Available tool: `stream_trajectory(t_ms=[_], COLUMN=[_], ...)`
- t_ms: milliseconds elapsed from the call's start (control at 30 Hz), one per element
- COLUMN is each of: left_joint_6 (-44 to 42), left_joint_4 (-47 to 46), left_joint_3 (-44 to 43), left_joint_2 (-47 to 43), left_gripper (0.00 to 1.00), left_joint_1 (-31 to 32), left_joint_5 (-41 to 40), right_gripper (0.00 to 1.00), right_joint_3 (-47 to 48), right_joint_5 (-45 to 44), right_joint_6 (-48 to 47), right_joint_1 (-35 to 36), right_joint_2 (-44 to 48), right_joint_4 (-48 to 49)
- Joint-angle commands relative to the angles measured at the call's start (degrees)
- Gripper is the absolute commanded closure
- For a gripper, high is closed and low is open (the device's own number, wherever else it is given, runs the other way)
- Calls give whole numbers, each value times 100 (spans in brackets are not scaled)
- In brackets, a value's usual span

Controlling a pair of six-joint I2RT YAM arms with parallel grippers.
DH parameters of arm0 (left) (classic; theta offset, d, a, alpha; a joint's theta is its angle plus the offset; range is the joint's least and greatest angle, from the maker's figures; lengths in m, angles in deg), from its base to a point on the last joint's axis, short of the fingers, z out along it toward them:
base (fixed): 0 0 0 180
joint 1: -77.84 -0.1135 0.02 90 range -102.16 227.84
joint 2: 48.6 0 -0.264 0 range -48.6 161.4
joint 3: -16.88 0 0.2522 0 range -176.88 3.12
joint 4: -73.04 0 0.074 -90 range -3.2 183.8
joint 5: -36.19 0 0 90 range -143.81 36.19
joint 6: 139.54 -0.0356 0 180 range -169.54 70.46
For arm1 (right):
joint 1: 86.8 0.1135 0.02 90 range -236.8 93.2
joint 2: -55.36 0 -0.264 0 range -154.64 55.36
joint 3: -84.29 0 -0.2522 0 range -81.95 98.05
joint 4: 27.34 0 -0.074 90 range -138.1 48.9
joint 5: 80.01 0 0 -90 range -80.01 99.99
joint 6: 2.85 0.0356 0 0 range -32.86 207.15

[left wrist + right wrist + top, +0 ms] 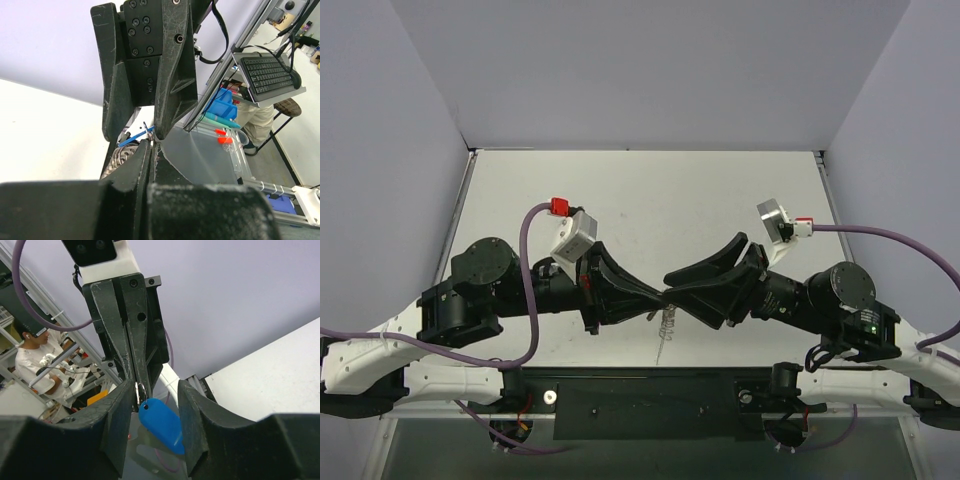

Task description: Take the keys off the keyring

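Pinches the keyring (140, 390) in the clamped left gripper (658, 298); dangles the blue-headed key (161, 425) just below that gripper, between the closing fingers of the right gripper (156, 389). Probably light, slick: take the stiff blue head, not the limp chain (667, 322).

Blue-headed key (161, 424) hanging off keyring (141, 390), mid-air, silver chain (666, 322) dangling below.

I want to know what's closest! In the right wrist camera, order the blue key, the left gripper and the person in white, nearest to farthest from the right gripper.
From the right gripper:
1. Blue key, between its fingers.
2. Left gripper, just beyond, pinching the keyring.
3. Person in white, far left background.
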Motion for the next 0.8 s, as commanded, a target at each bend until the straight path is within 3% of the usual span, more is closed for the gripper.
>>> stream_trajectory(t_ms=[0, 300, 500, 767], left_joint_6=[53, 27, 9, -61], left_joint_4=[-629, -716, -647, -32], left_joint_3=[-37, -81, -125, -353], left_joint_2=[-68, -77, -68, -86], left_gripper=[100, 100, 100, 100], left_joint_1=[-16, -16, -7, -16], left_joint_5=[-119, -224, -250, -242], right_gripper=[66, 76, 100, 100], right_joint_3=[100, 47, 108, 591], right_joint_5=[143, 126, 143, 327], right_joint_6=[62, 150, 141, -149], right_joint_1=[46, 64, 55, 64], right_joint_2=[26, 17, -1, -53], right_joint_4=[574, 653, 548, -532])
